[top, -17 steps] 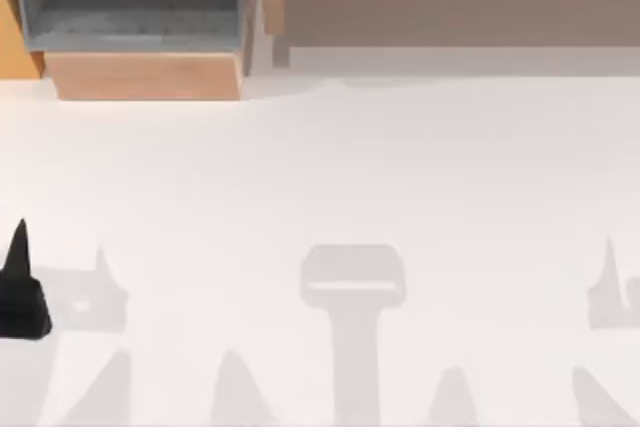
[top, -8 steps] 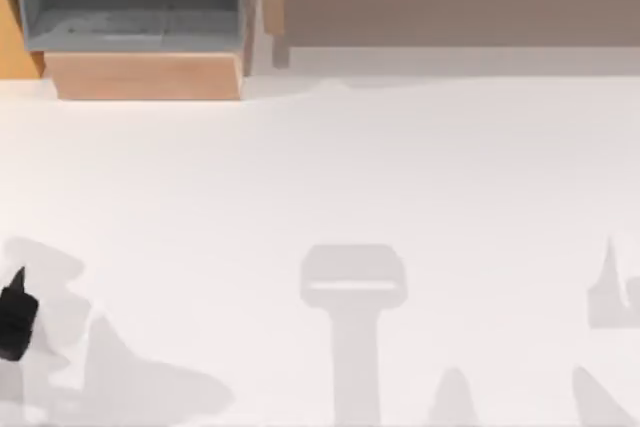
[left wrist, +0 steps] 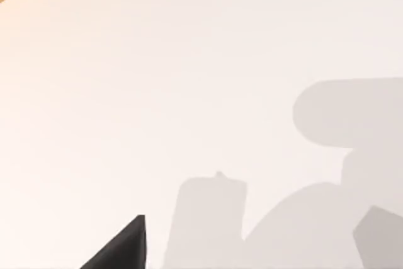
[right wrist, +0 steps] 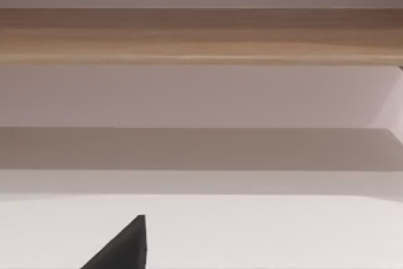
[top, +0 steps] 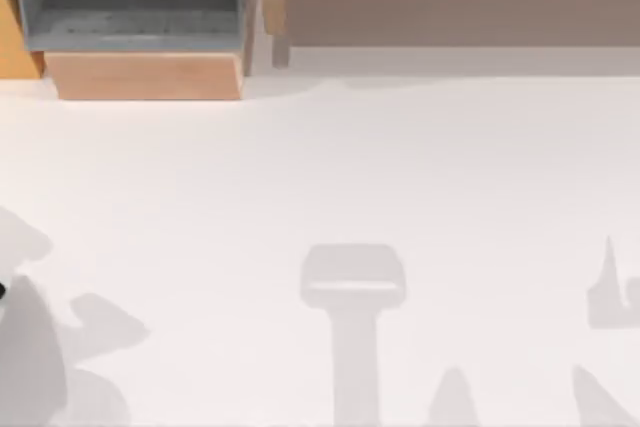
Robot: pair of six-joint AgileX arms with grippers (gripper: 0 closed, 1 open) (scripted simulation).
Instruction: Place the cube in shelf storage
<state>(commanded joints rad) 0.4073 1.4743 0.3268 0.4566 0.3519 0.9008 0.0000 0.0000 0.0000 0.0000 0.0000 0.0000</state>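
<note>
- Left gripper (left wrist: 126, 249) of the AgileX pair: a black wedge low over the plain white tabletop (top: 320, 167), down at the table's left edge, diagonally across from and well apart from the shelf storage.
- Open or clenched: cannot tell. Holding or touching anything: cannot tell either.
- Right gripper (right wrist: 126, 249): likewise a black wedge above the white tabletop, aimed straight at the shelf storage yet apart from it, with a strip of bare table between.
- Grip state there: also cannot tell, nor any contact.
- Soft grey shadows (top: 352, 287) across the near part of the table, well short of the shelf storage: one T-shaped at the middle, pointed ones to its right, broader blotches by the left edge.
- Farther on, a wide stretch of white surface running up to the foot of the shelf storage.
- Small wooden box with a grey-lined compartment (top: 140, 7) and a light tan front board, at the far left, just beside the left end of the shelf storage and separated from it by a thin upright wooden wall.
- Long, wide light-wood shelf storage (top: 450, 12) along the far edge, from about the middle to the table's right side: tan plank edge on top, shadowed brownish-grey recess beneath it.
- From the right wrist camera, the same shelf storage (right wrist: 201, 36) spanning the whole width, plank above, recess below.
</note>
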